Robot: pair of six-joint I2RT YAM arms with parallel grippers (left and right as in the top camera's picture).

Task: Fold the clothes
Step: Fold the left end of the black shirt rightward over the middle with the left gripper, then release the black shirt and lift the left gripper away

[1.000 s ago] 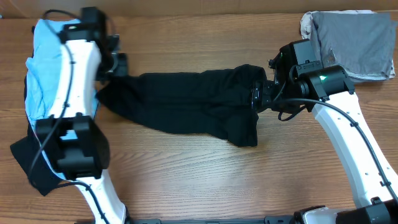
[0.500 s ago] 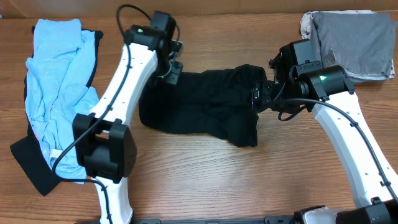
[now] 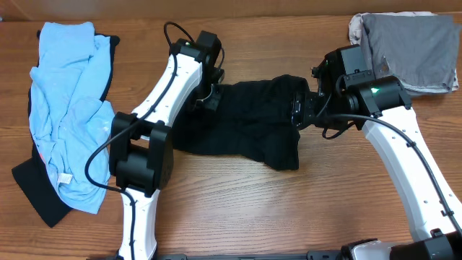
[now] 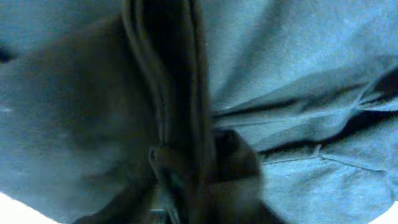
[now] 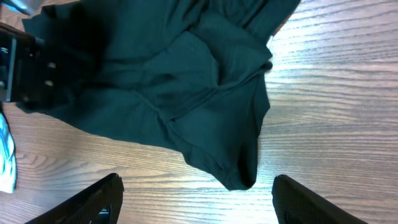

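Note:
A black garment (image 3: pixel 245 126) lies bunched in the middle of the wooden table. My left gripper (image 3: pixel 208 95) is at its left end, opening to let go of a fold of the black cloth laid over the garment's body. In the left wrist view the dark cloth (image 4: pixel 298 74) fills the frame and hides most of the left gripper's fingers (image 4: pixel 186 186). My right gripper (image 3: pixel 297 114) hovers over the garment's right end. In the right wrist view the right gripper (image 5: pixel 196 205) is open and empty above the garment, with a corner of it lying on the table in view between its fingers.
A pile of light blue clothes (image 3: pixel 68 94) lies at the far left, with black cloth (image 3: pixel 36 191) under its front edge. A folded grey garment (image 3: pixel 411 50) lies at the back right. The left arm (image 3: pixel 141 159) stretches across the table's left half.
My left gripper has swept from the far left toward the centre, dragging the garment's left end over its middle. The garment is now shorter. The right arm has not moved.

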